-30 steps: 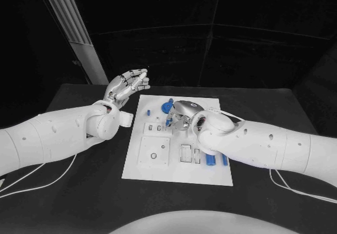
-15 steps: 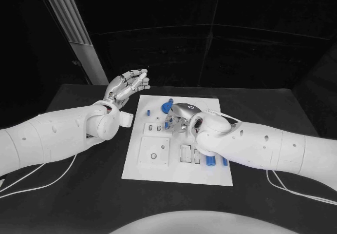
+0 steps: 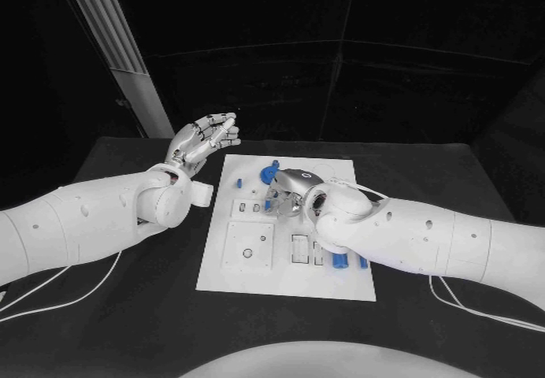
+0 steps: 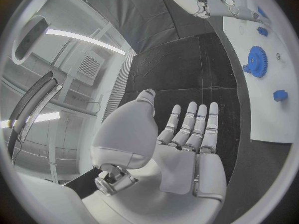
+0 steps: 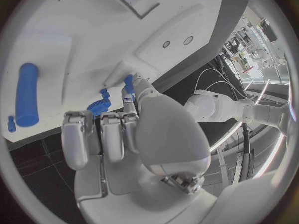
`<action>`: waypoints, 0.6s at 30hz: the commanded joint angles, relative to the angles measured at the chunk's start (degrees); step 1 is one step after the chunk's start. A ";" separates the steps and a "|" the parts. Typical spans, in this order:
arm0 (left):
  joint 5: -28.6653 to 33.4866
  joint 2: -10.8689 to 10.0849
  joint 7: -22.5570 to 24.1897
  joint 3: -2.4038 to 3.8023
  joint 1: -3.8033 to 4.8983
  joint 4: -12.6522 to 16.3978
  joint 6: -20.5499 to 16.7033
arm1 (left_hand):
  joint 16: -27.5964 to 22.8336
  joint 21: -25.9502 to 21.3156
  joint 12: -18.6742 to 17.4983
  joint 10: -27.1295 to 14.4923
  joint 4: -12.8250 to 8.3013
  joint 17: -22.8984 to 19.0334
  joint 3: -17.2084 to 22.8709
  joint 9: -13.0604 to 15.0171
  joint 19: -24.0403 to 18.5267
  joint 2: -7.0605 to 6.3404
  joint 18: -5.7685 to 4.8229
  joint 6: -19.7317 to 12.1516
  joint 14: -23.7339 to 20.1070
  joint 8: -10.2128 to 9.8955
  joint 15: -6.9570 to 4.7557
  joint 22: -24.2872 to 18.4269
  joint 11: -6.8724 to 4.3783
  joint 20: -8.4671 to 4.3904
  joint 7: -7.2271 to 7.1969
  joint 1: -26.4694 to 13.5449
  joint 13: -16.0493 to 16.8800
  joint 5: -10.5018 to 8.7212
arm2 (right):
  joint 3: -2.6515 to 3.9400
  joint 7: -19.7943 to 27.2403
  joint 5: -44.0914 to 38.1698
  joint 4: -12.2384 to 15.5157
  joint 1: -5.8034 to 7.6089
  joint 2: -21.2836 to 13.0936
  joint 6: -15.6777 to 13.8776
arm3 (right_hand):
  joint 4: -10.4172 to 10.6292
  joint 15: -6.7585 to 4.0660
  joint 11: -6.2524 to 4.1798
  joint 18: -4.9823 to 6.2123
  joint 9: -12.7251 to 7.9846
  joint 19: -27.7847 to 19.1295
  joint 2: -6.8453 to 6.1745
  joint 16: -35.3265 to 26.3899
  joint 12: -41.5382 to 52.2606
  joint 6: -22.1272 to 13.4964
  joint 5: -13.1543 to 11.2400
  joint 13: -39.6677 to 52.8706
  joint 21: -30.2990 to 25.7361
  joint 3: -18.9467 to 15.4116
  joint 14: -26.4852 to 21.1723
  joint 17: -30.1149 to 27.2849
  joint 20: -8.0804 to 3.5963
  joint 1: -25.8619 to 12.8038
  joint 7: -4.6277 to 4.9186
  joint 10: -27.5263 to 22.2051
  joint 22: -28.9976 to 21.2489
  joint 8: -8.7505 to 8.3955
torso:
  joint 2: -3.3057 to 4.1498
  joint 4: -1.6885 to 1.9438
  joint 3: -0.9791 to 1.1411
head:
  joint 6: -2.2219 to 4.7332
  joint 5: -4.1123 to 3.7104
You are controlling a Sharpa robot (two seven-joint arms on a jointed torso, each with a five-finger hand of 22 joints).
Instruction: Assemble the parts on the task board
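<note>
My right robot hand (image 3: pixel 293 189) pinches a blue part (image 5: pixel 128 81) over the task board (image 3: pixel 256 272) at twelve o'clock; my left robot hand (image 3: pixel 205 135) is spread, empty. A cylinder (image 3: pixel 339 260) lies loose, so assembly seems unfinished.

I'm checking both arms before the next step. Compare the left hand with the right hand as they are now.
The left hand is raised beside the task board, over the black table; the right hand is down over the board among the blue parts. The left hand's fingers are straight and empty; the right hand's are curled toward the board. Both are silver hands on white arms.
</note>
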 commanded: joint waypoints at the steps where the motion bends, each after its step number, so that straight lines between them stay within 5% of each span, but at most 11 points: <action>1: -0.32 0.06 10.91 0.03 0.12 0.12 0.22 | 0.07 -0.04 0.16 -0.48 0.07 0.00 -0.26 -0.01 -0.40 0.43 0.38 -0.38 -0.42 0.19 0.07 -0.05 0.05 0.00 8.68 0.25 -0.03 0.27 | 0.03 0.77 -0.61 -0.24 0.09 0.15 0.82 | -0.32 0.34 0.20 -0.43 -0.03 6.04 -0.17 0.14 0.15 -0.30 0.36 14.92 0.18 -0.03 6.06 15.09 0.45 0.28 -0.24 5.97 15.10 0.06 | -0.02 -0.01 -0.05 | -0.17 -0.10; 13: -0.32 -0.07 10.99 0.03 0.12 0.24 0.26 | 0.07 -0.06 0.16 -0.48 0.07 0.00 -0.26 -0.01 -0.43 0.43 0.38 -0.42 -0.42 0.13 0.07 -0.09 0.05 0.00 8.68 0.26 -0.03 0.28 | 0.03 0.60 -0.96 -0.24 0.00 0.17 1.27 | -0.61 0.37 0.27 -0.43 -0.17 6.04 -0.55 0.14 0.15 -0.85 0.47 14.92 0.18 0.00 6.06 15.09 0.46 0.29 -0.12 5.97 15.10 -0.15 | -0.04 0.01 -0.02 | -0.31 -0.07; 18: -0.32 -0.14 10.98 0.03 0.12 0.30 0.26 | 0.07 -0.06 0.16 -0.48 0.07 0.00 -0.26 -0.01 -0.43 0.43 0.38 -0.42 -0.42 0.13 0.07 -0.09 0.05 0.00 8.68 0.26 -0.03 0.28 | 0.03 0.38 -0.98 -0.25 -0.03 0.22 1.68 | -0.96 0.96 1.04 -0.43 -0.44 6.04 -1.63 0.14 0.15 -2.90 0.91 14.92 0.18 -0.05 6.06 15.09 0.81 -0.10 0.88 5.97 15.10 -0.27 | -0.08 -0.03 -0.02 | -0.27 0.09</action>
